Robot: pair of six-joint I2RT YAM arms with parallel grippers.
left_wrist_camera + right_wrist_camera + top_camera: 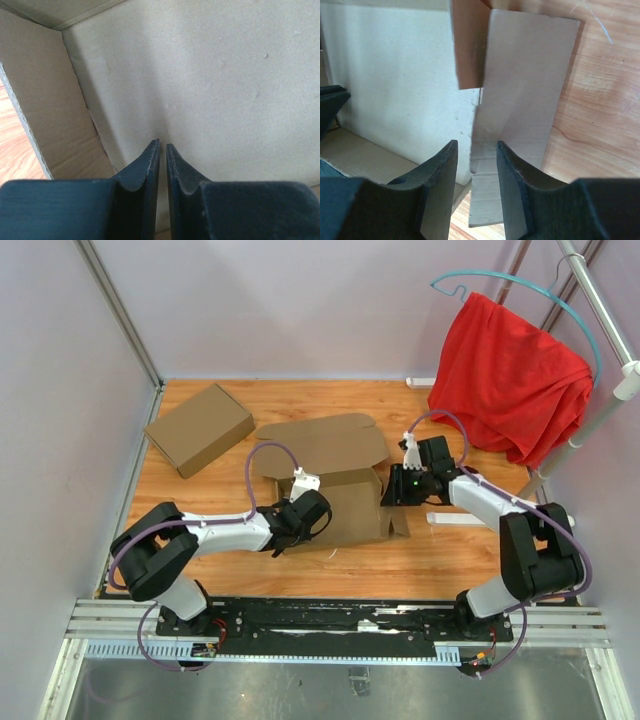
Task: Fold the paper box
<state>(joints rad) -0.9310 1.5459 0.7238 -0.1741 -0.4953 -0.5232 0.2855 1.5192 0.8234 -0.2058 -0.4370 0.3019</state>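
paper box (345, 502) mid desk (430, 560), half folded, lid open at far side. left pincer (162, 146) inside box, nearly pressed together, holds nothing. right pincer (477, 150) at box right end, spread astride side flap (525, 80), not pinching. risk: flap slips out or bends off crease; left push slides box.

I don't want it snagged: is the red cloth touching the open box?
Apart. The top view shows bare table between the cloth and the box.
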